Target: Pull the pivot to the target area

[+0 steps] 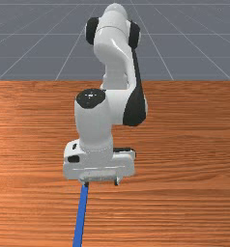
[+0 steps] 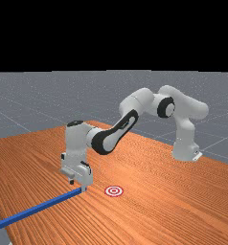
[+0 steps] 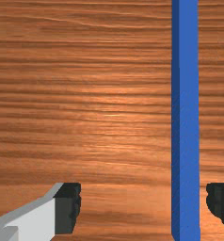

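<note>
Fingers (image 3: 67, 212) stand apart; blue bar (image 3: 188, 117) lies between, nearer one. Off-centre closing could skew it; grip depth seems uncertain.

- Arm (image 2: 135, 103): arched, reaching from its base (image 2: 185, 150), well apart from the blue bar (image 2: 39, 208), to the bar's nearer end.
- Hand (image 1: 97, 166): upright at that end.
- Gripper (image 1: 101, 183): open, directed downward.
- Fingers (image 3: 67, 209): widely parted, one on each side of the bar's line, one distinctly nearer it.
</note>
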